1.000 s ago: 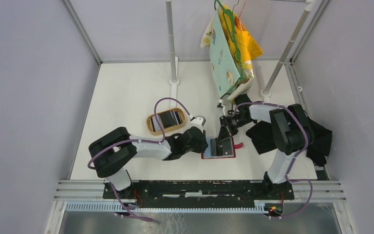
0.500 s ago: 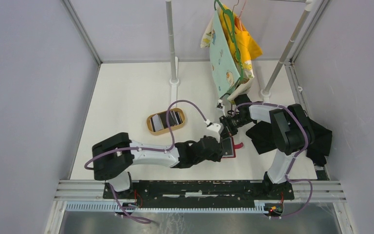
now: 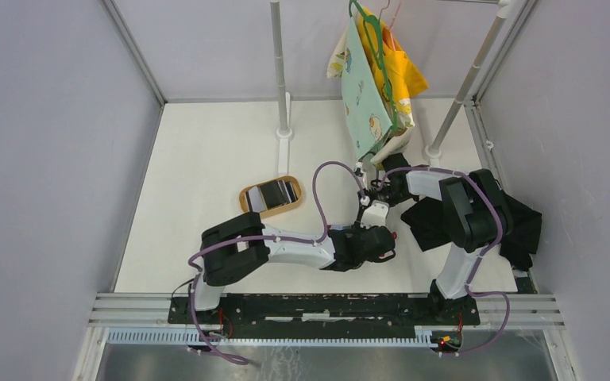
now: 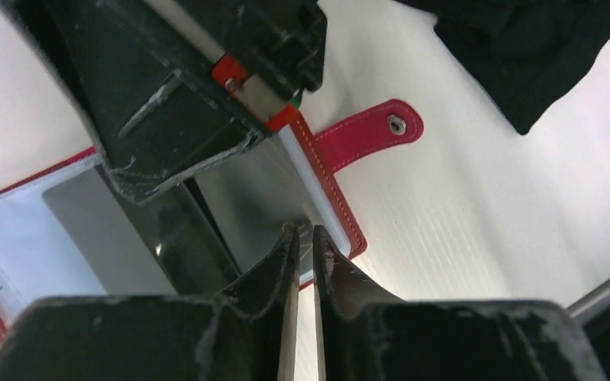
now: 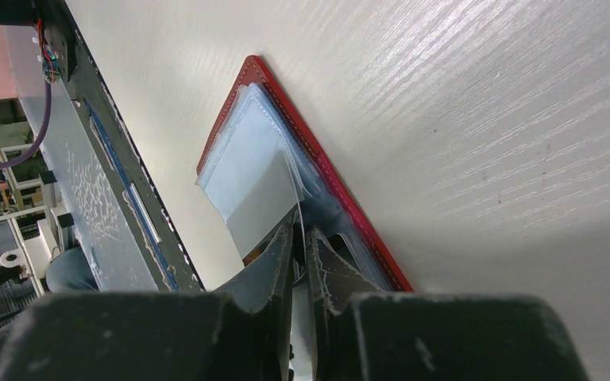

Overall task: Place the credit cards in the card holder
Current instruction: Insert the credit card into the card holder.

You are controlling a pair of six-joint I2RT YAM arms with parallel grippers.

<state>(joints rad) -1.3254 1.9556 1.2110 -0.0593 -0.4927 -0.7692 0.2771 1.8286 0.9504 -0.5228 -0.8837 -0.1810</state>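
White worktop with a fine ribbed grain, boxed in by pale grey walls; bright printed garments hang from a rail at 12 o'clock. Seen from above, a tan oval tray sits left of centre and holds the waiting credit cards, thin, glossy rectangles in silver and dark tones. The card holder lies open and flat on the worktop at about 4 o'clock from the tray, mostly hidden under both arms. It is red and leather-like with pale stitching, and its rounded snap tab points towards 2 o'clock in the left wrist view. Crumpled black cloth lies beyond the tab. The right gripper is almost closed, pinching a thin clear sleeve of the holder and lifting it like a page. The left gripper hovers over the holder's tab-side edge, its jaws nearly together with only a slit between them. Whether a card edge sits in that slit cannot be told. One grey card appears to lie under the plastic. The step in hand looks like seating a card in a pocket while the other arm props the sleeve. Next, the left arm probably needs to travel to the tray at 10 o'clock, and the slick, flat cards will call for a careful edge pinch.
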